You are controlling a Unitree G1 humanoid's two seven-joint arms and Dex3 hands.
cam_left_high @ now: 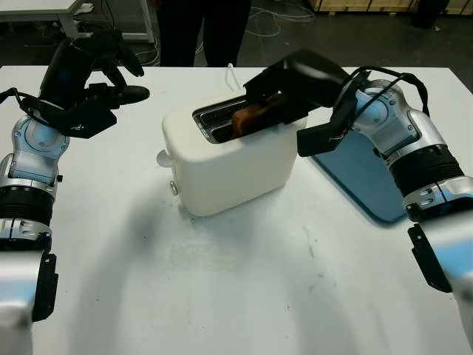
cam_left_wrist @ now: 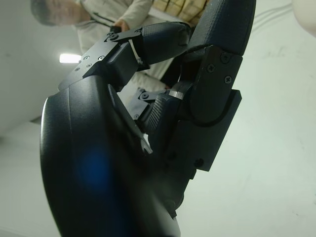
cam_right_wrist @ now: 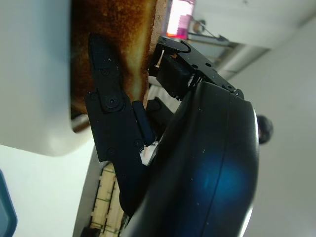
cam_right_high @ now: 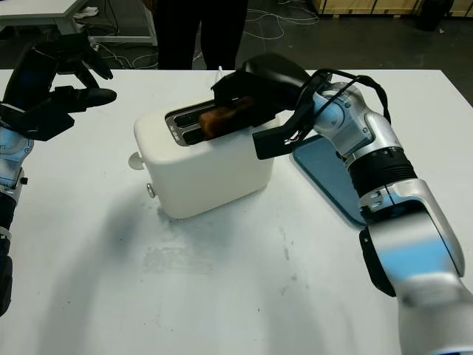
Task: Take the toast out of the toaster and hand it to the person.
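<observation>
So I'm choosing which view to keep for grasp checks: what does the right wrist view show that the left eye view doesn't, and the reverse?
Right wrist view: a finger pressed against the toast's browned face, close up. Left eye view: the whole white toaster, the blue tray, the left robot hand raised over the table's left side, and a person's legs behind. Both: the right robot hand on the toast.

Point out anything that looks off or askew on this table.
The toast leans at a slant in the toaster slot, with the right hand closing on it. The toaster sits skewed to the table edges. Nothing is spilled or broken.
</observation>
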